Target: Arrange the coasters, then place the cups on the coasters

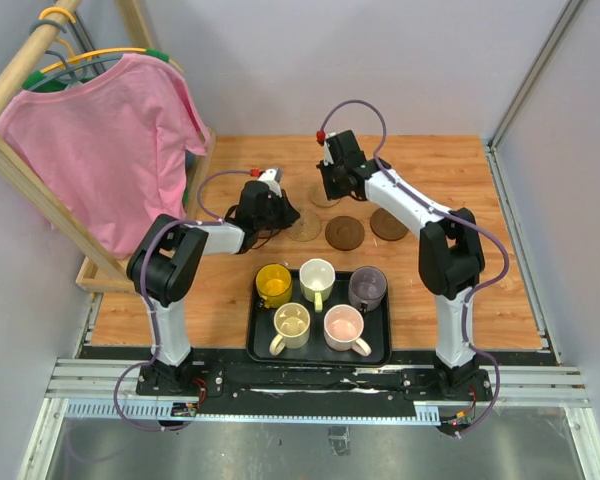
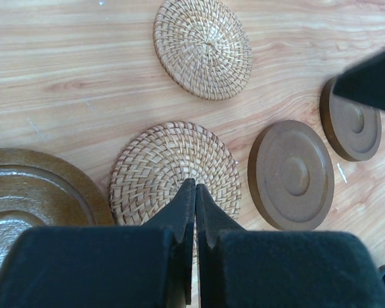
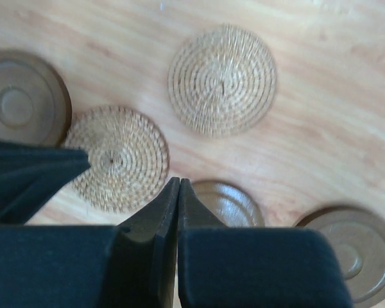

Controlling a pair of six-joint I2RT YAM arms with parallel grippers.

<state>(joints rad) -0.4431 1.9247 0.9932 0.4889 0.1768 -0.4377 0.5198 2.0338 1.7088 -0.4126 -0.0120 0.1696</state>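
Note:
Five coasters lie on the wooden table beyond the tray. Two are woven tan discs, one far [image 2: 202,48] and one near [image 2: 174,173]. Three are dark brown [image 2: 290,174] [image 2: 351,127] [image 2: 32,192]. My left gripper [image 2: 196,186] is shut and empty, its tips over the near woven coaster [image 1: 305,228]. My right gripper [image 3: 178,181] is also shut and empty, hovering between a woven coaster [image 3: 119,157] and a dark coaster [image 3: 231,202]. The yellow [image 1: 273,284], white [image 1: 317,275], grey-purple [image 1: 367,287], cream [image 1: 291,322] and pink [image 1: 343,326] cups stand on the black tray [image 1: 380,352].
A pink shirt [image 1: 110,140] hangs on a wooden rack at the far left, beside the left arm. Grey walls close the table at the back and right. In the top view my right gripper [image 1: 332,190] partly covers the far woven coaster.

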